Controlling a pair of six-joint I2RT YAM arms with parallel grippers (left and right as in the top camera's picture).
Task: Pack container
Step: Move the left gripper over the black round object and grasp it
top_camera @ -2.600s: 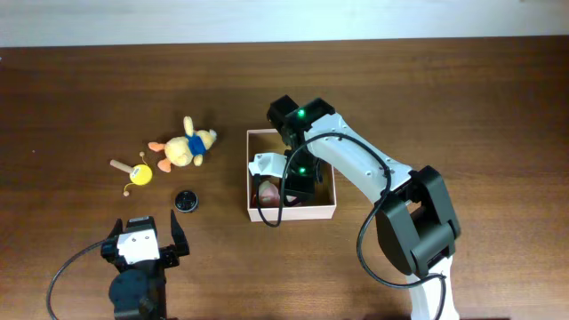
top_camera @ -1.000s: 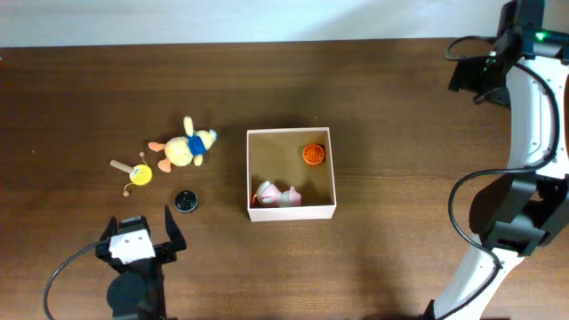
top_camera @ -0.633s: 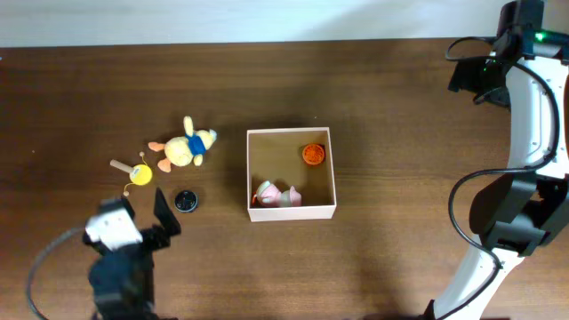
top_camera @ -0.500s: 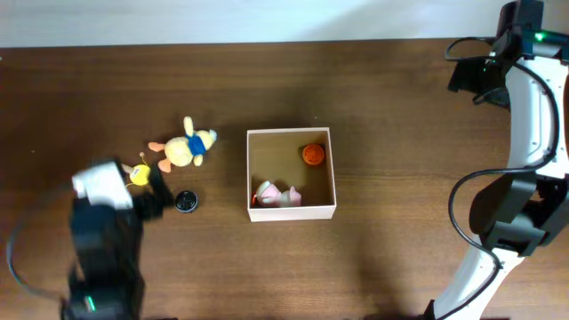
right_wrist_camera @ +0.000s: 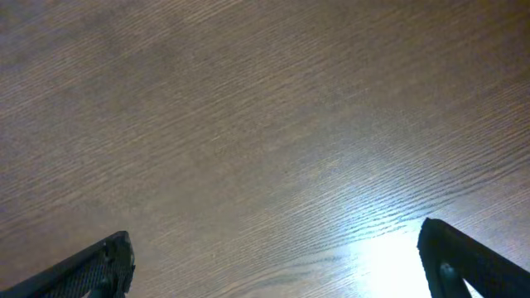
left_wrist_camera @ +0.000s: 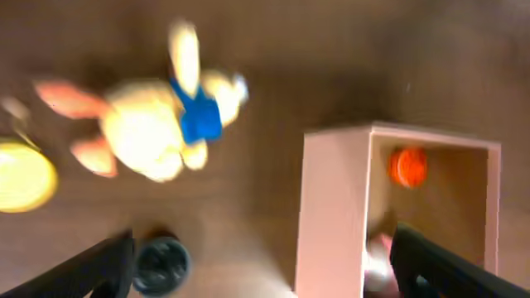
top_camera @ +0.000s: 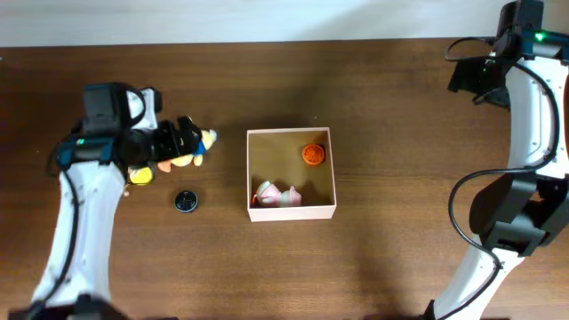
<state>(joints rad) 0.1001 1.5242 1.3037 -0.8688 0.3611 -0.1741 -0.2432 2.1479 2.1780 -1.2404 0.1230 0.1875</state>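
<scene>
Two toys (top_camera: pixel 312 154) lie in the box (top_camera: pixel 292 212) at the middle of the table (top_camera: pixel 400 258). We judge its cardboard light and stiff but crushable; we would grip one wall at its rim. Left fingers (left_wrist_camera: pixel 99 265) and right fingers (right_wrist_camera: pixel 472 265) stand wide apart, holding nothing.

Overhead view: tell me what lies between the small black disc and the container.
Nothing. Between the black disc and the container there is only bare brown table. The overhead view shows this plainly, and the blurred left wrist view agrees.
</scene>
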